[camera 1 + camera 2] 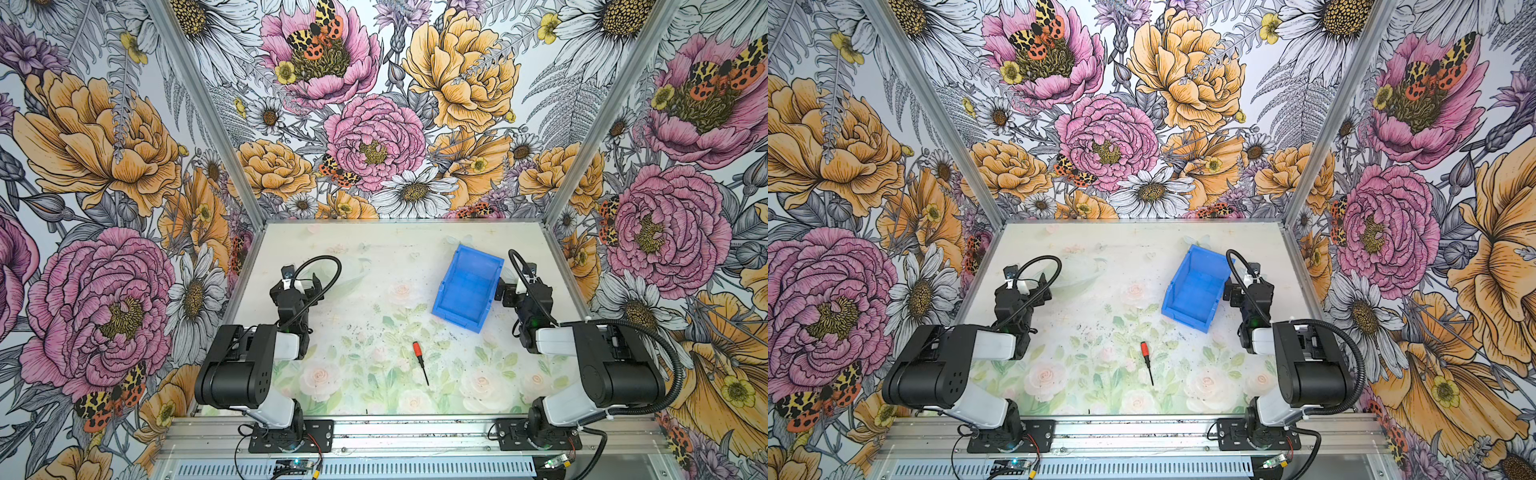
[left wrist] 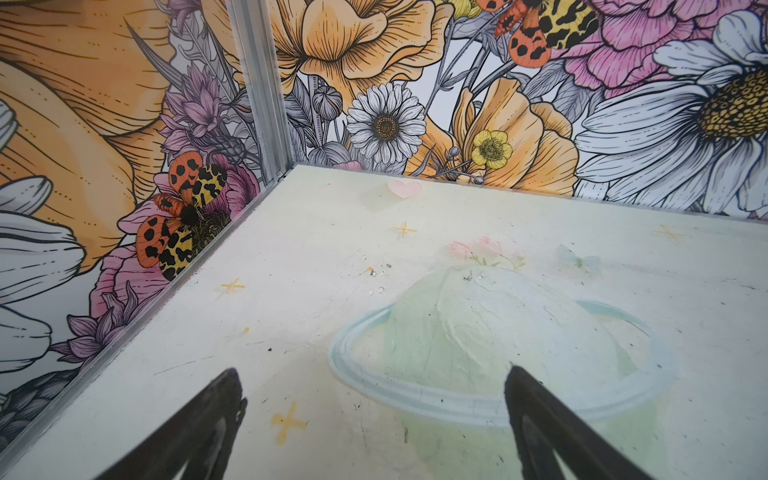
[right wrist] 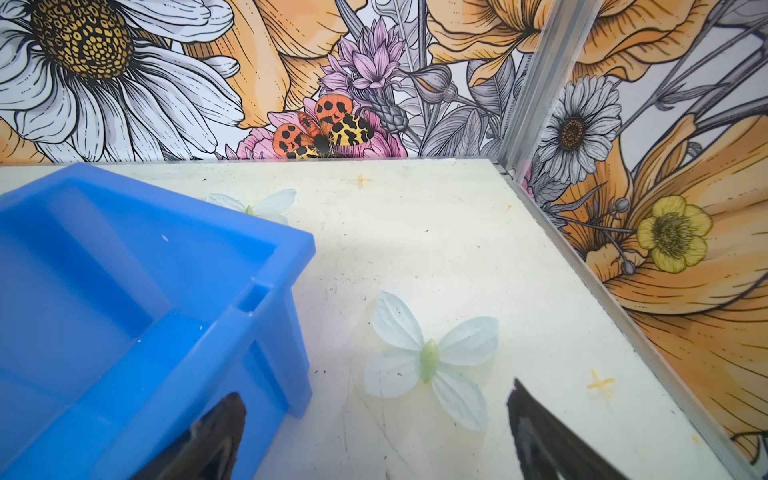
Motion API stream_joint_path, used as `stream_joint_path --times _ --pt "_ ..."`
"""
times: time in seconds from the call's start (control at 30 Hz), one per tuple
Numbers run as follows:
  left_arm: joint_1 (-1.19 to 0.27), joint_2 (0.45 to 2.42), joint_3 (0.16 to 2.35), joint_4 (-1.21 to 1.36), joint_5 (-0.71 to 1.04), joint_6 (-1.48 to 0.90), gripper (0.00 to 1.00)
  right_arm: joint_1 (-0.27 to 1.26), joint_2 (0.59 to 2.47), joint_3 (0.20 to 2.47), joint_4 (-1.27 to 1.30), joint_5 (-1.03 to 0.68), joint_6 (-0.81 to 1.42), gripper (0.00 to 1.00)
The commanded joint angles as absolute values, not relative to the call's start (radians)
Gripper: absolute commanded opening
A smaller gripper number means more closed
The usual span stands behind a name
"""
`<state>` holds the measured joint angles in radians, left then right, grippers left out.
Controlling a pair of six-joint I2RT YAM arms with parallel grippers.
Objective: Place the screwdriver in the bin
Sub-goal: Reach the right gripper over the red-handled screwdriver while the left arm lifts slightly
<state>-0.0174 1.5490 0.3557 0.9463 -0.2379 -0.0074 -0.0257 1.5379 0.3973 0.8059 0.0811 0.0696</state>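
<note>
Closest to my bases, the screwdriver (image 1: 419, 361) is lying flat on the bench (image 1: 357, 266), on the near side of the bin (image 1: 467, 291) and clear of it. Its red-orange handle is pointing toward the bin and its thin shaft away. Nothing is crowding it, so I am judging the handle to be the easy place to pinch from above, and it is not yet picked up.

Further out, my right tool (image 3: 376, 390) is hanging just beside the bin's right wall, released and gripping nothing. One finger is showing in front of the bin's outer wall in the right wrist view, and I cannot tell whether it is touching. My left tool (image 2: 374, 374) is hovering well to the left of the bin, also spread wide over bare bench with nothing between its fingers. Both arms are sitting out to the sides, which I take as leaving the middle free.

The bin itself is sitting skewed and empty, its mouth facing up, ready to take a drop. Beyond the bin, only bare bench is running to the flowered back wall (image 1: 374, 124).
</note>
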Motion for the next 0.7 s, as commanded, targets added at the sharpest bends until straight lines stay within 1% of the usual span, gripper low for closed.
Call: stream_joint_path --times 0.0,0.2,0.37,0.57,0.67 --pt "-0.016 1.542 0.365 0.953 -0.216 0.000 0.99 -0.025 1.508 0.402 0.823 0.084 0.083 0.99" --pt "-0.014 1.483 0.365 0.903 -0.222 -0.004 0.99 -0.025 1.420 0.412 0.732 0.080 0.082 1.00" --pt "-0.008 1.387 0.404 0.722 -0.226 -0.010 0.99 -0.019 1.312 0.429 0.619 0.124 0.094 0.99" --pt "0.002 1.245 0.450 0.468 -0.166 -0.024 0.99 0.012 1.193 0.532 0.363 0.200 0.156 1.00" --pt "0.000 1.168 0.486 0.305 -0.148 -0.071 0.99 0.048 1.157 0.638 0.139 0.298 0.228 0.99"
